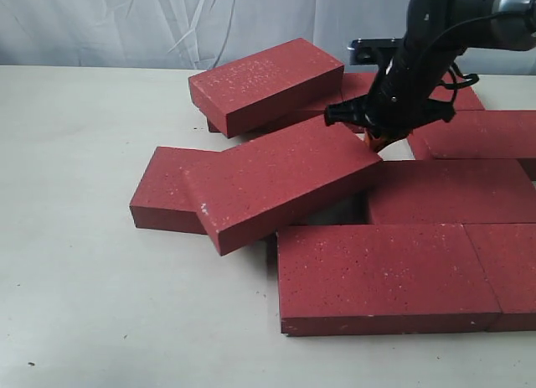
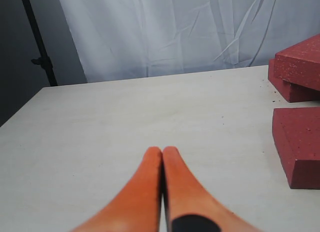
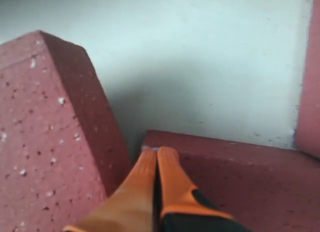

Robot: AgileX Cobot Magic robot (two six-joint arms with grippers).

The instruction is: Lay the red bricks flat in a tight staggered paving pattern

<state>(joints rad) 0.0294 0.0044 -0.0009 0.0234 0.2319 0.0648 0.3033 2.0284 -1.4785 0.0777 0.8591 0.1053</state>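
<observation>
Right pincer (image 1: 388, 141) closed beside tilted brick (image 1: 280, 183) (leaning on red bricks (image 1: 385, 271)), left pincer (image 2: 162, 151) closed too

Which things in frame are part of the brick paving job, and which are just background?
Job:
- red bricks, including the tilted brick lying across others
- right gripper, shut, beside that brick's end
- left gripper, shut

Background:
- table
- white curtain
- black pole
</observation>
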